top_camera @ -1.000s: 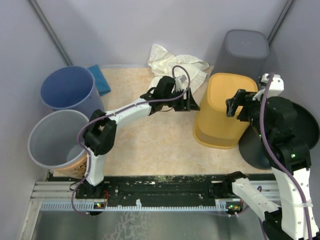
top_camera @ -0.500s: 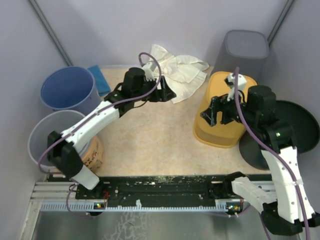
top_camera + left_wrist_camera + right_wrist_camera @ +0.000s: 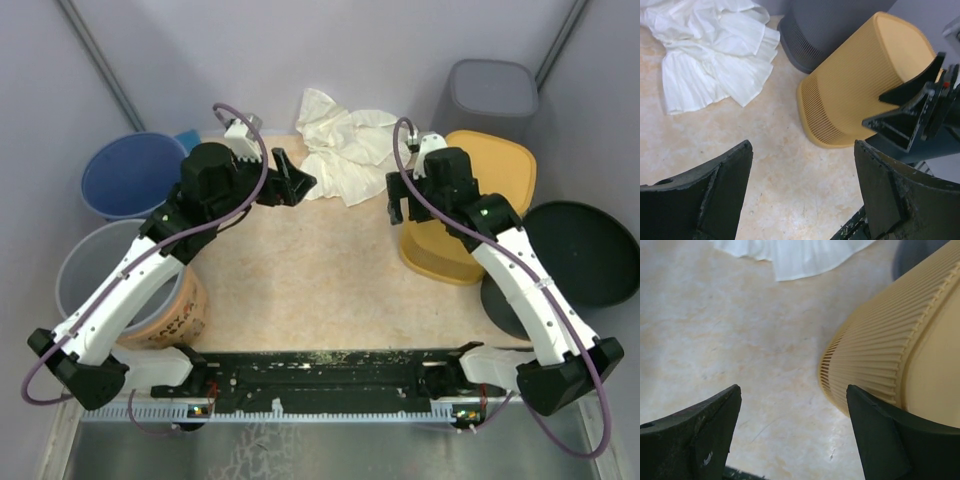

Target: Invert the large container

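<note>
The table [image 3: 320, 290] is the biggest thing here, and the yellow bin [image 3: 480, 190] stands on its right side, just in front of the grey bin [image 3: 490, 95]; I cannot tell if the two bins touch. The yellow bin has its open mouth down on the table and its closed bottom up; its long line runs from the wide rim near the front up to the flat bottom; it may lean a little toward the back, but I cannot tell for sure. So I think the turning over is done, or very nearly done. A white cloth [image 3: 350, 145] lies at the back of the table, between the two arms. The right gripper [image 3: 395, 205] is the near one; the bin's ribbed side is just beside it on its right, and its wrist view shows the bin [image 3: 890, 355] filling that side. Its two fingers are wide apart with only bare table between them. The left gripper [image 3: 290, 182] is well apart from the bin, which lies far to its right across the table; its fingers are wide apart too, and hold nothing. If the bin needs one more push to sit flat, I think the right arm should do it, pressing on the side next to it; a hard push could tip the bin onto the grey one.
</note>
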